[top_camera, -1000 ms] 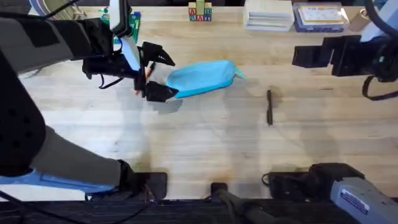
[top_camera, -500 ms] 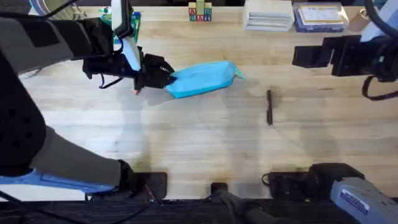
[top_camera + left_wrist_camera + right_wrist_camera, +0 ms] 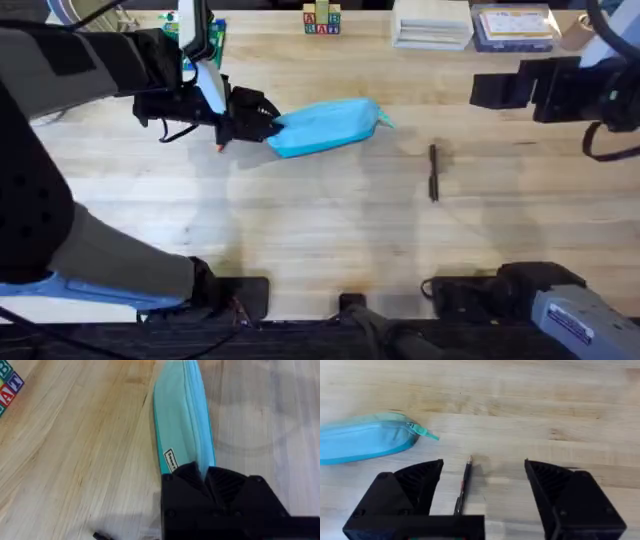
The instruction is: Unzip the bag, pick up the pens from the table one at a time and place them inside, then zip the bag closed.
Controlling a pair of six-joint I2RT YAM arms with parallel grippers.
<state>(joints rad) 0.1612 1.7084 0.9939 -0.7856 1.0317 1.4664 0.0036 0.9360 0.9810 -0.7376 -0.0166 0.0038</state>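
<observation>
Left tool closed since, pinching bag [image 3: 328, 125] end, right tool [image 3: 484, 476] spread above pen [image 3: 463, 487]

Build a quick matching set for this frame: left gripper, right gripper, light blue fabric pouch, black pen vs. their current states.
Column 1:
1. left gripper
2. right gripper
3. light blue fabric pencil pouch
4. thin black pen

Column 2:
A. lying loose on the wooden table, touched by nothing
B. open, above the table
C. shut on one end of the pouch
D. zipped shut, pull tab at the end away from the left gripper

Pairs: 1-C, 2-B, 3-D, 4-A
</observation>
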